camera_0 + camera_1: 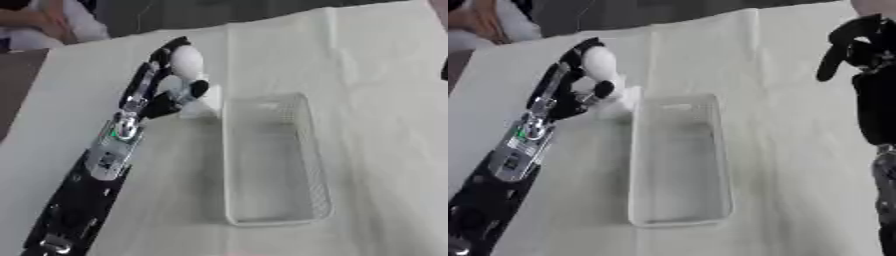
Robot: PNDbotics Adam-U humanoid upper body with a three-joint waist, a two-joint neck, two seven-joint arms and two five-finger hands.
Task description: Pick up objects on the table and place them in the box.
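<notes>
Two hands are in view above a white cloth-covered table [367, 75]. At centre stands the clear box [271, 160], with nothing visible inside it. My left hand [166, 85], on an arm reaching in from the lower left, has fingers and thumb curled round a white rounded object [186, 62]; a second white object [203, 102] sits at the box's far left corner, touching the hand. My right hand [855, 45] hangs at the right edge, fingers curled, holding nothing.

R hand [852, 42] cut off by frame edge.
</notes>
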